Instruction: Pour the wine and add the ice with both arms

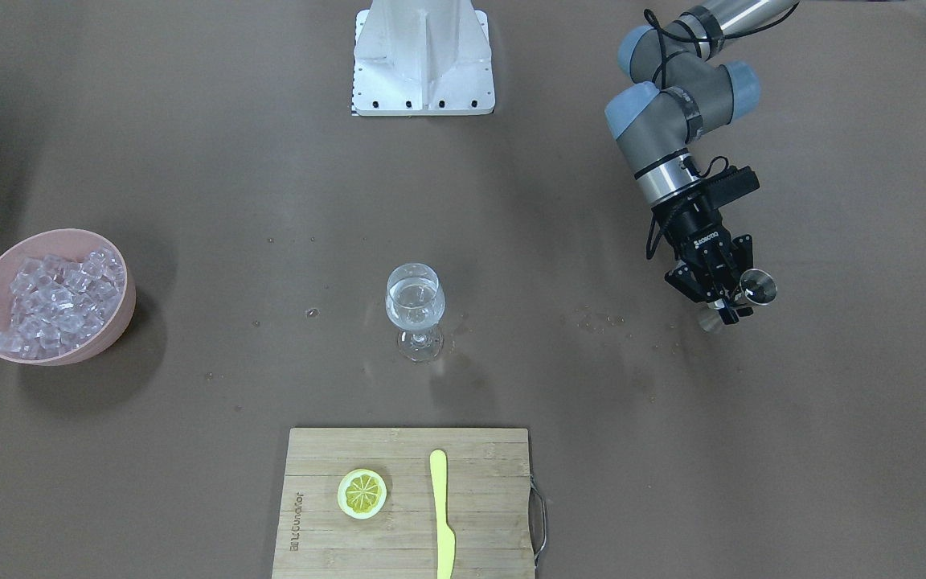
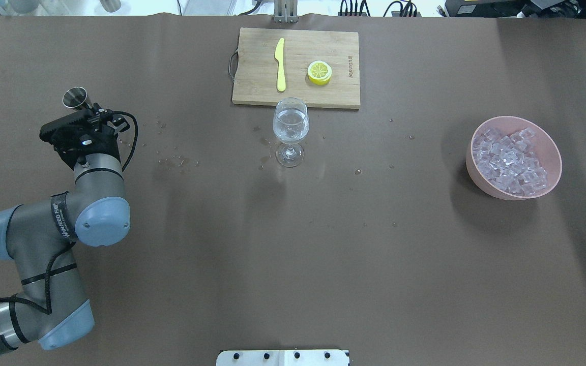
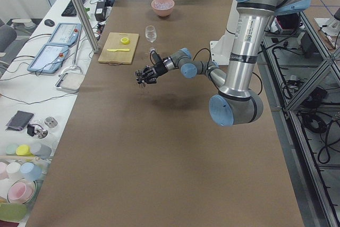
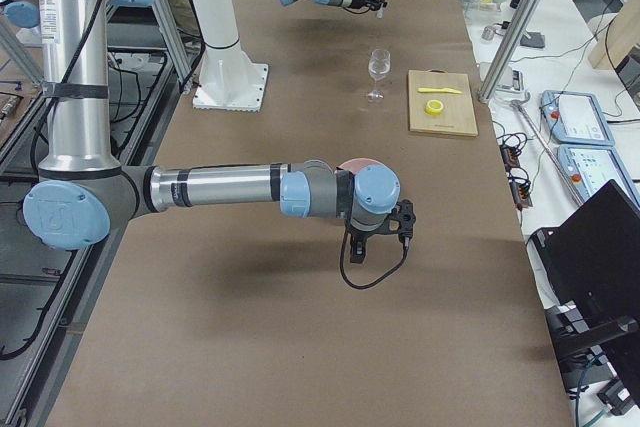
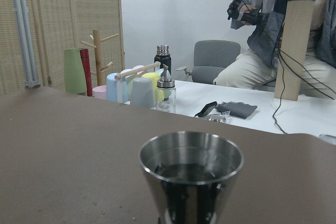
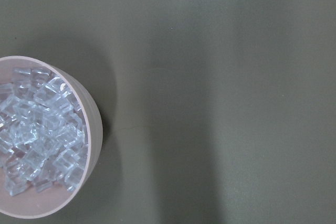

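**A:** What takes up most of the overhead view?

**B:** The brown table [image 2: 293,254]. The left arm [image 2: 89,203] comes in at the lower left. The right arm [image 4: 220,187] shows large only in the right-side view.

**A:** And on the table?

**B:** In the front-facing frame, a wooden cutting board [image 1: 399,555] lies at bottom centre and a pink bowl [image 1: 109,334] stands at the left. A stemmed glass [image 1: 419,342] stands at centre, above the board, and holds the wine [image 1: 415,304].

**A:** The grippers?

**B:** The left gripper [image 1: 730,302], at the right of that frame, is clenched on a steel jigger [image 1: 757,286]. The wrist view shows the jigger's mouth facing up. The right gripper [image 4: 385,227] is open.

**A:** Smaller things?

**B:** A yellow knife [image 1: 443,523] and a lemon slice [image 1: 362,493] lie on the board. The ice [image 1: 57,301] is heaped in the bowl.
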